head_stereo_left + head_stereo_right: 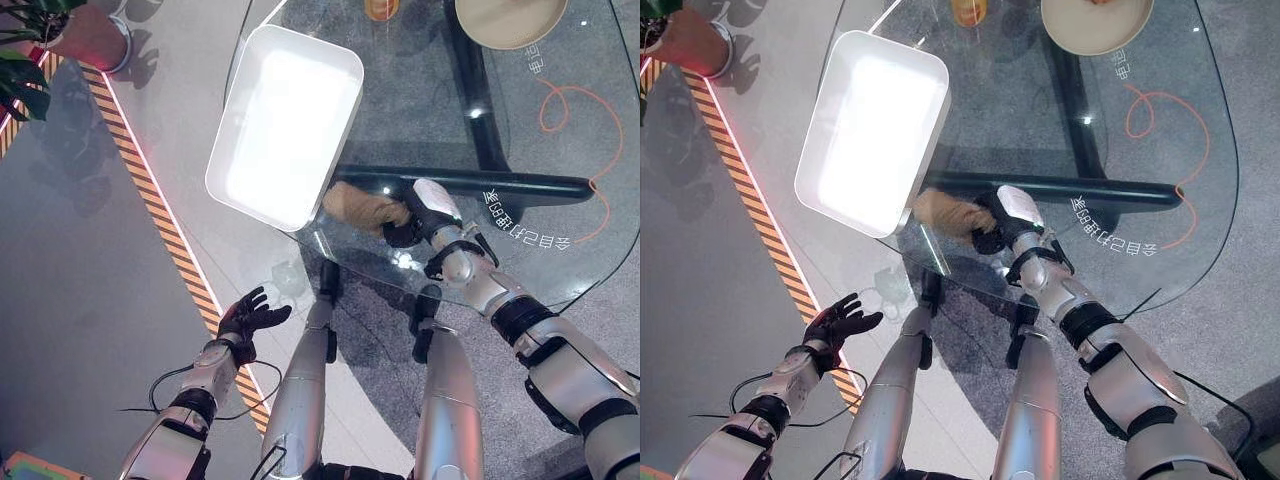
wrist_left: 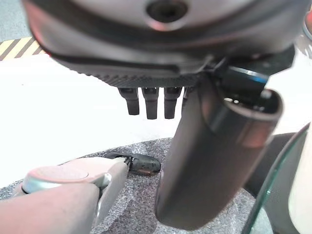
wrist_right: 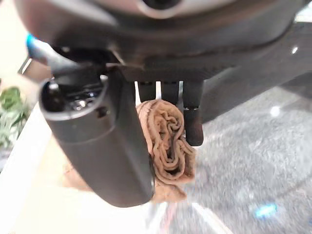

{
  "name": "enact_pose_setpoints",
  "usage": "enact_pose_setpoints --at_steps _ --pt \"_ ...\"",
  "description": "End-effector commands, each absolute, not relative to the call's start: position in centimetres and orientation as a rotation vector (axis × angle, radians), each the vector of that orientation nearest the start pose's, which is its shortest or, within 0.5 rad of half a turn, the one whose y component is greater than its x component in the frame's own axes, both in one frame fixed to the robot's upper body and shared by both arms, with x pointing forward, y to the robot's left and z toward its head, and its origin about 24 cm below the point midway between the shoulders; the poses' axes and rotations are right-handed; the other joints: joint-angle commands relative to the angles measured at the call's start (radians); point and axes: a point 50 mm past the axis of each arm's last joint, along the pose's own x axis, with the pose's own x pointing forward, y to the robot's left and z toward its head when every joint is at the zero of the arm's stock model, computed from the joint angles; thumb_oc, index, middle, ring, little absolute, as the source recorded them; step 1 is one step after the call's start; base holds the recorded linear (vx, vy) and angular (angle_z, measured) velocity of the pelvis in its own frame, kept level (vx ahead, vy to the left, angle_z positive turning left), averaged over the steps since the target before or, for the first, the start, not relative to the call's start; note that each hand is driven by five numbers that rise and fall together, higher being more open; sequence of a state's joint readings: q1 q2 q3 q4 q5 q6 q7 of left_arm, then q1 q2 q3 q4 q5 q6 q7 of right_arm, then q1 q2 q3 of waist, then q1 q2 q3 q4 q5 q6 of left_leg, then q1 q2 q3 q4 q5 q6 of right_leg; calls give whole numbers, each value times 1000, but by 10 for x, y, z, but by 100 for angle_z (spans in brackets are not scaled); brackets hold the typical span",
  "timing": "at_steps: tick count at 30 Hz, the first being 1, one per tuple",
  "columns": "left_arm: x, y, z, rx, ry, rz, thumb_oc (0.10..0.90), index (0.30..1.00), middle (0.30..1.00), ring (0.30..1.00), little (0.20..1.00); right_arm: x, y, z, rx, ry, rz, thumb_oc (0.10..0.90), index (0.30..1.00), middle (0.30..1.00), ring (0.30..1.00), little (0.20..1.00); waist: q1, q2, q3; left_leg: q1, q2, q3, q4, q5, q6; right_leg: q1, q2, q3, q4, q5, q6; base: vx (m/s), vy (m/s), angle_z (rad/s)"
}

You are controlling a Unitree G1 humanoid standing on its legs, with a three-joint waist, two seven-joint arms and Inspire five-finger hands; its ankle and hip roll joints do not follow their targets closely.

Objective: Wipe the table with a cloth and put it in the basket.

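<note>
**A:** So, where is the cloth at this moment?

**B:** It is bunched up, brown, on the glass table, near the edge closest to the robot. The right hand has its fingers and thumb curled round it; the right wrist view shows the folds squeezed between them. The cloth lies just beside the near corner of the white basket, which also stands on the table.

**A:** And the left hand?

**B:** The left hand hangs low beside the table, over the floor near the striped tape. Its fingers are spread and hold nothing.

**A:** What could go wrong from here?

**B:** I think the basket is the first risk. It stands close to the table edge, so if the hand wipes toward it, the cloth may push the basket and it could slide on the smooth glass. Also, only part of the cloth seems to be in the grasp. A loose end may drag or catch on the basket wall when it is lifted, and then fall outside. A plate and a cup stand at the far side, well apart, so they are less in danger.
</note>
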State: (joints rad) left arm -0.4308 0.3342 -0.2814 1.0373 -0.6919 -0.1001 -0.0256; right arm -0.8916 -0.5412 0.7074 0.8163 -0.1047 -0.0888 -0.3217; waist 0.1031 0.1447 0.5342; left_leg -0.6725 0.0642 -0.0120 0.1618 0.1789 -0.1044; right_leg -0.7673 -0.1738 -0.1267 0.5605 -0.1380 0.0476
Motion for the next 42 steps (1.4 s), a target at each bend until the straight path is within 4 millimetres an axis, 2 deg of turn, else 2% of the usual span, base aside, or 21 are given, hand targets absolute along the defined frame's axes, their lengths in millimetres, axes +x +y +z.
enact_pose_setpoints --at_steps 1,4,10,12,30,42 --pt "278 249 -51 -131 514 210 800 900 900 900 900 394 -263 202 -952 -229 -568 100 300 300 300 200 -9 -28 -14 -19 -51 33 120 -128 67 26 -5 -65 -157 139 28 0 0 0" --pt "275 253 -52 -135 515 216 800 900 900 900 900 383 -295 197 -885 -177 -715 100 300 300 300 200 -12 -29 -14 -24 -51 32 128 -134 71 24 -5 -65 -155 139 29 0 0 0" --pt "275 256 -51 -134 511 223 800 900 900 900 900 370 -325 191 -830 -118 -873 100 300 300 300 200 -14 -30 -14 -29 -50 31 133 -141 76 21 -5 -64 -155 139 30 0 0 0" --pt "275 258 -50 -132 510 228 800 900 900 900 900 364 -336 188 -759 -98 -926 100 300 300 300 200 -15 -33 -14 -30 -51 31 137 -145 78 21 -5 -64 -154 140 32 0 0 0" --pt "273 277 -44 -130 505 266 800 900 900 900 900 336 -373 172 -606 -17 -1134 100 300 300 300 200 -29 -54 -14 -34 -43 30 137 -155 78 21 7 -59 -163 142 41 0 -1 0" --pt "272 286 -42 -126 503 281 800 900 900 900 900 306 -404 141 -251 141 -1331 100 300 300 300 200 -34 -62 -14 -33 -40 30 135 -162 76 25 15 -54 -172 143 44 0 0 0"
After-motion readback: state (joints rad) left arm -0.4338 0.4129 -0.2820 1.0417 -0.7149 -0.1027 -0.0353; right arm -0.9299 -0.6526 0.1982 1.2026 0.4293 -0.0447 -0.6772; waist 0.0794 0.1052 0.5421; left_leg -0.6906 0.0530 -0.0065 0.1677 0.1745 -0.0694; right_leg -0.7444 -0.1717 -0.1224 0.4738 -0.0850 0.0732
